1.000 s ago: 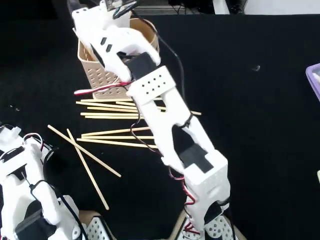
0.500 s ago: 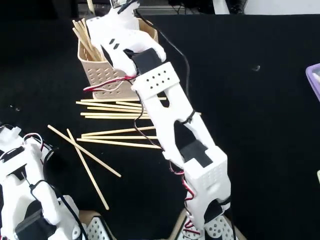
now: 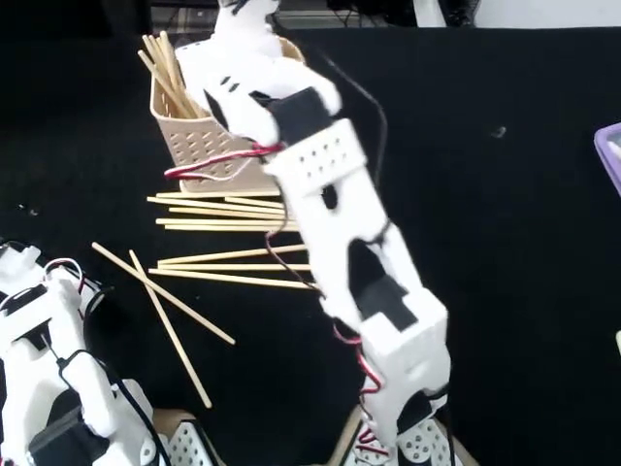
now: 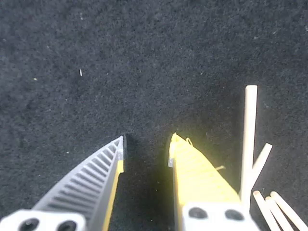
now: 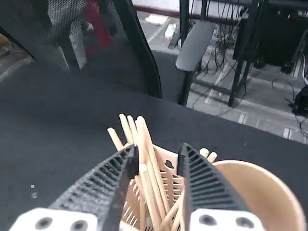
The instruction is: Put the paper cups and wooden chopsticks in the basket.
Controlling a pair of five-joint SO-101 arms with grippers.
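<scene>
Nearest, the left gripper hangs low over the black bench with its fingers spread and empty. Loose wooden chopsticks lie scattered just beside it and on toward the basket. At the far edge the right gripper hovers over that basket, fingers parted and pinching nothing, above a bundle of chopsticks leaning inside beside a paper cup.

One basket, one paper cup, roughly ten loose chopsticks, several bundled chopsticks
</scene>
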